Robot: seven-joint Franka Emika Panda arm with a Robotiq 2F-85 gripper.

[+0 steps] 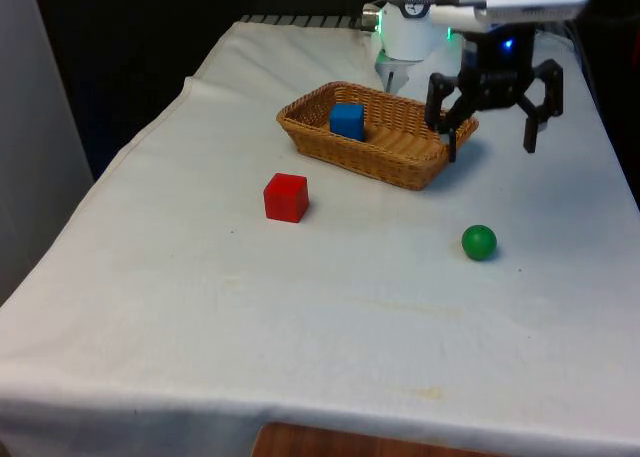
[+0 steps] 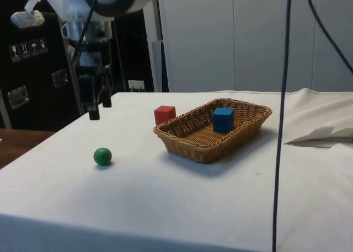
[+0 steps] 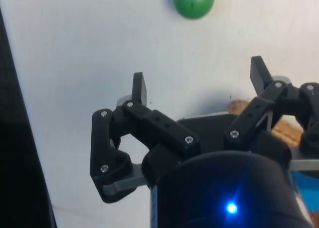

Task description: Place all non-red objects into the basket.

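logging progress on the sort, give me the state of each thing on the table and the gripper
Black two-finger gripper: open, empty, raised above the cloth beside the basket.
Woven wicker basket: upright, holding only the blue cube.
Blue cube: inside the basket, resting on its floor.
Green ball: on the cloth, outside the basket, untouched.
Red cube: on the cloth, outside the basket, apart from it.

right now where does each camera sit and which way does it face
Front view: across the table, looking along the white cloth at the wicker basket, blue cube, red cube and green ball; the white arm and open gripper show.
Side view: at the table's side, facing across it; the gripper hangs above the cloth beside the basket.
Wrist view: on the wrist, looking down past the fingers at the ball.
All three share the ball and gripper.
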